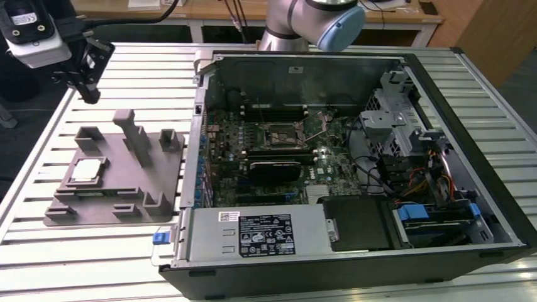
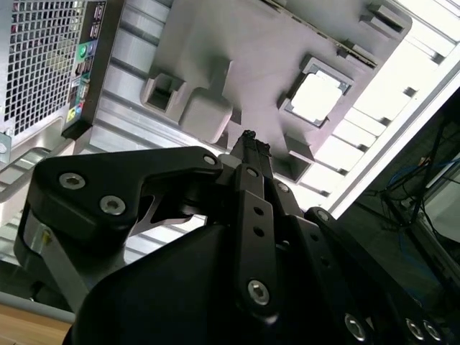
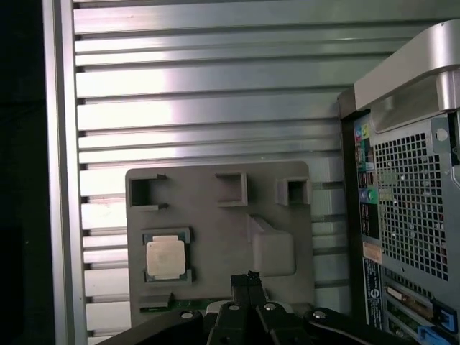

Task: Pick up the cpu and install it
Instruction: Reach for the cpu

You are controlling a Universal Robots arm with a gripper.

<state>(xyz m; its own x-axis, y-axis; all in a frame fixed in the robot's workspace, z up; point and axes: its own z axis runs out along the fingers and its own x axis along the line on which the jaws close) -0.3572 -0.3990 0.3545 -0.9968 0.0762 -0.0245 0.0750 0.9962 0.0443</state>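
A: CPU loc?
B: In its recess on grey tray, on surface beside PC case. Not picked yet.
A: Gripper?
B: Hangs high near tray, well apart from chip. Fingers clenched together, empty. Socket looks unfilled. Pick + install both left.

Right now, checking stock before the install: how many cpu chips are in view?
1: the cpu lies in a recess of the grey tray beside the computer case; the case could hide others.
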